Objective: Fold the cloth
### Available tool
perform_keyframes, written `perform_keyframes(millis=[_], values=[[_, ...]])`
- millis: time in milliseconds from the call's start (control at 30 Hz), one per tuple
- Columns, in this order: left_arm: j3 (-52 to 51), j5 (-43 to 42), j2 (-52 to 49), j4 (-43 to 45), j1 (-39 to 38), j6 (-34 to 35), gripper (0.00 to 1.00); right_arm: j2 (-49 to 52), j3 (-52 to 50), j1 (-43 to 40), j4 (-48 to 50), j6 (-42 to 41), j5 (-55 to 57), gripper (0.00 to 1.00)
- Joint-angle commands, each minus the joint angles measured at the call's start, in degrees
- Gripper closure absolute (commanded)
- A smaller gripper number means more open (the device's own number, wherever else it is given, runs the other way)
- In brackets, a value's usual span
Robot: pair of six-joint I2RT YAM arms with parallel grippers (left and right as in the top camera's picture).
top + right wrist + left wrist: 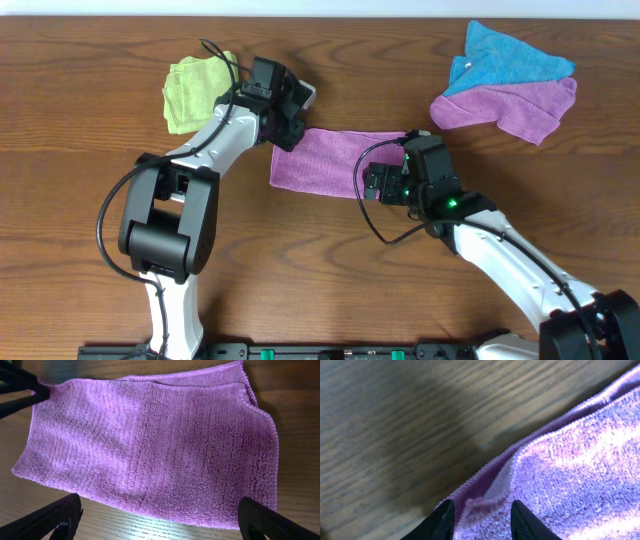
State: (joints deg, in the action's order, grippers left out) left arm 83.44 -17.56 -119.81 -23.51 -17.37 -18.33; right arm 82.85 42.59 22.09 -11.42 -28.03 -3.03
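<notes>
Black fingertips of the left gripper point(482, 522) stand parted astride the 10 o'clock corner of the magenta cloth point(325, 160), apparently releasing it so the fold lies flat. The right gripper point(160, 510) hovers spread wide over its 3 o'clock end. The cloth lies mid-table, folded into a strip. No containers show.

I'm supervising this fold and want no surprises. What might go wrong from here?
1. The cloth has a corner between the parted jaws of the left gripper. Pulling away may snag that corner and drag the fold open.
2. In the right wrist view the cloth's layers do not line up at one corner, so a next fold started by the open right gripper may come out crooked.
</notes>
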Motion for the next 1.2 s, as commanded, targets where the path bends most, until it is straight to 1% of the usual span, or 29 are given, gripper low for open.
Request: perform_keyframes(millis=[0, 133, 233, 533, 600, 633, 700, 733, 933, 1033, 1167], values=[[0.72, 1.25, -0.85, 0.94, 0.09, -1.42, 0.62, -0.46, 0.7, -0.42, 0.07, 0.66, 0.2, 0.01], [0.72, 1.25, -0.9, 1.66, 0.02, -1.53, 0.63, -0.46, 0.7, -0.42, 0.07, 0.66, 0.2, 0.01], [0.72, 1.27, -1.49, 1.4, 0.02, -2.93, 0.64, -0.46, 0.7, -0.42, 0.07, 0.63, 0.2, 0.01], [0.72, 1.01, -3.32, 1.05, -0.31, -2.8, 0.68, -0.46, 0.7, -0.42, 0.2, 0.66, 0.22, 0.01], [0.72, 1.03, -3.32, 1.03, -0.31, -2.62, 0.73, -0.46, 0.7, -0.42, 0.33, 0.66, 0.22, 0.01], [0.72, 1.03, -3.32, 1.03, -0.31, -2.62, 0.77, -0.46, 0.7, -0.42, 0.35, 0.66, 0.22, 0.01], [0.72, 1.7, -3.32, 1.07, -0.31, -2.25, 0.89, -0.46, 0.7, -0.42, 0.33, 0.66, 0.22, 0.01], [0.72, 2.14, -3.32, 1.07, -0.31, -2.25, 0.91, -0.46, 0.7, -0.42, 0.33, 0.66, 0.22, 0.01], [0.74, 6.82, -3.28, 1.09, -0.28, -0.68, 0.91, -0.46, 0.7, -0.42, 0.31, 0.66, 0.17, 0.01], [0.74, 9.29, -2.95, 1.03, -0.28, 0.98, 0.87, -0.46, 0.7, -0.42, 0.31, 0.66, 0.15, 0.01], [0.74, 8.81, -1.01, 0.7, -0.28, 4.09, 0.87, -0.46, 0.7, -0.37, 0.26, 0.68, 0.17, 0.01]])
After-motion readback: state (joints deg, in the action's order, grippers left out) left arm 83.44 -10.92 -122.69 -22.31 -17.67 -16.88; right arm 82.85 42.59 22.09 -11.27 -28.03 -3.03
